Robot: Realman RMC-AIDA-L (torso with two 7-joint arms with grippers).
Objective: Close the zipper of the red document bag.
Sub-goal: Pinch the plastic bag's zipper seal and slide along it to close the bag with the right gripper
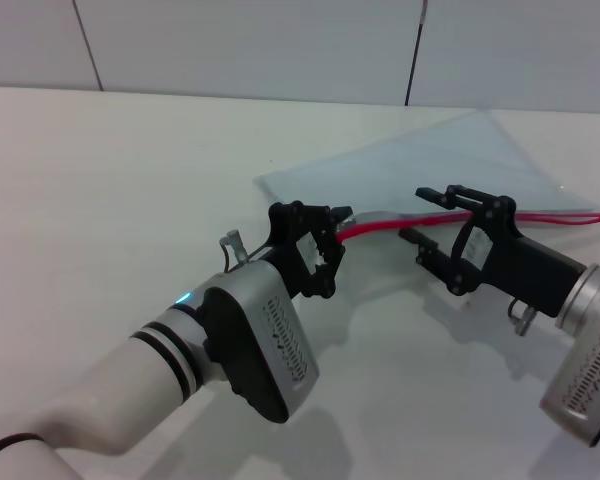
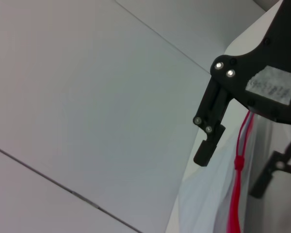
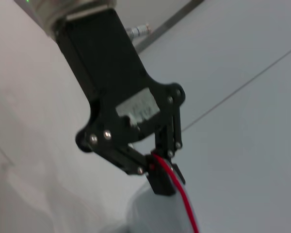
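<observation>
The red document bag (image 1: 460,160) lies on the white table with its near edge held up, pale blue and translucent. Its red zipper (image 1: 380,224) runs along the near edge and splits into two lines at the far right end. My left gripper (image 1: 332,238) is shut on the zipper's left end; the right wrist view shows that gripper (image 3: 157,170) pinching the red strip (image 3: 184,204). My right gripper (image 1: 423,215) is open, one finger on each side of the zipper, a short way right of the left gripper. The left wrist view shows the right gripper (image 2: 230,172) with the red strip (image 2: 236,194) between its fingers.
The white table (image 1: 130,180) stretches to the left and front of the bag. A grey panelled wall (image 1: 280,40) stands behind the table.
</observation>
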